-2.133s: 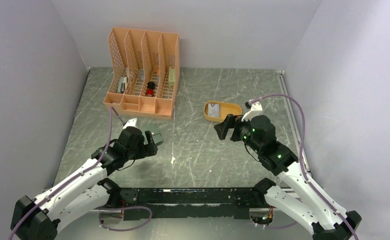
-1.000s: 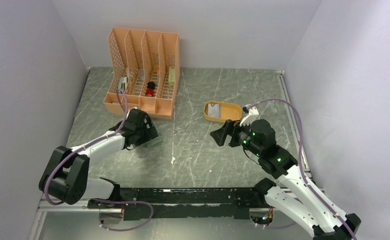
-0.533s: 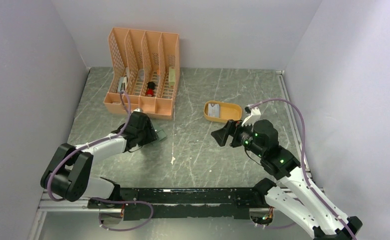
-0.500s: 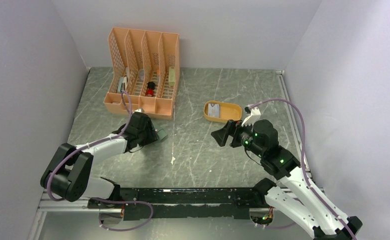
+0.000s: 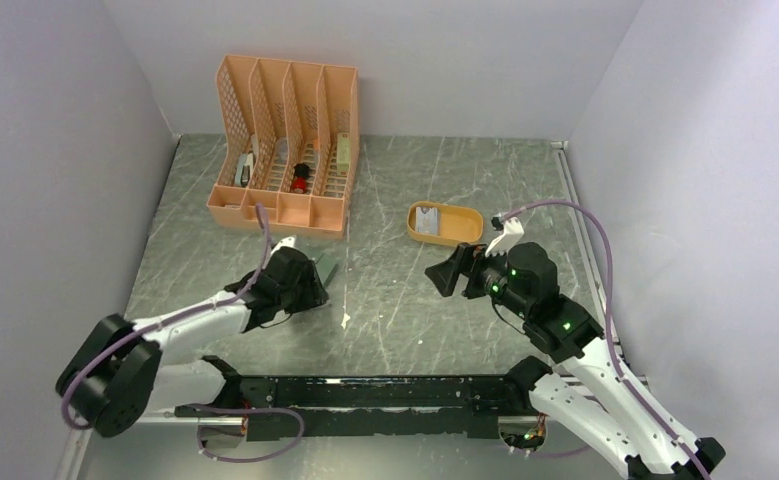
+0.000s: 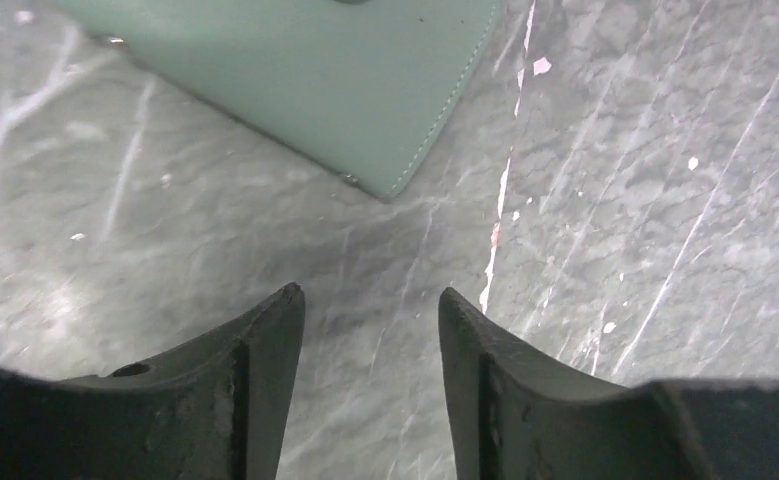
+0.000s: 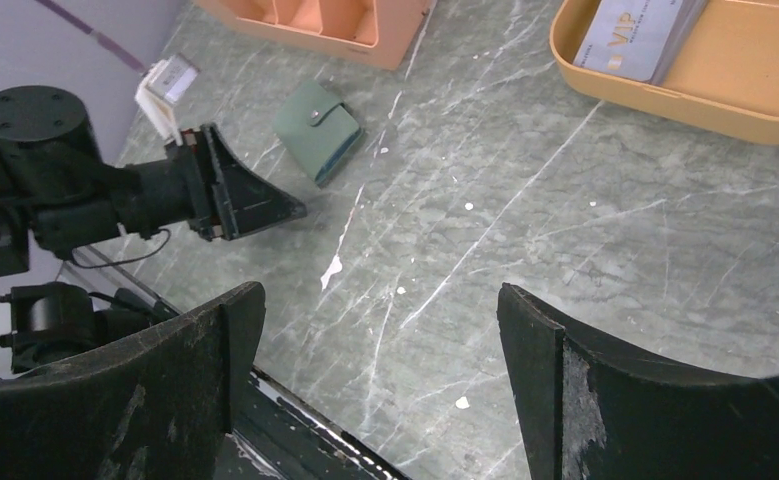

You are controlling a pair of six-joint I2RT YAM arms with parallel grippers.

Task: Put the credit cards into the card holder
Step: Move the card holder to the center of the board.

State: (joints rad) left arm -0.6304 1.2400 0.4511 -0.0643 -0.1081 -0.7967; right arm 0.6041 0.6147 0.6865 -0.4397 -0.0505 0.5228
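Small sage-green folding card holder (image 7: 317,130) flat on the grey marbled counter (image 7: 525,230), shut, snap tab on top, left of centre in the top view and in front of the peach lattice desk organizer (image 5: 285,130). Left end effector (image 6: 370,295) low over the counter, just short of the card holder's nearest corner and not touching it; fingers partly apart, nothing between them. Pale grey-white credit cards (image 7: 637,35) lying in the mustard-yellow oval tray (image 7: 665,102), well apart from the card holder, toward the right rear of the counter. Right end effector (image 5: 445,272) hovering above the counter near the tray, spread wide, empty, facing across toward the left arm.
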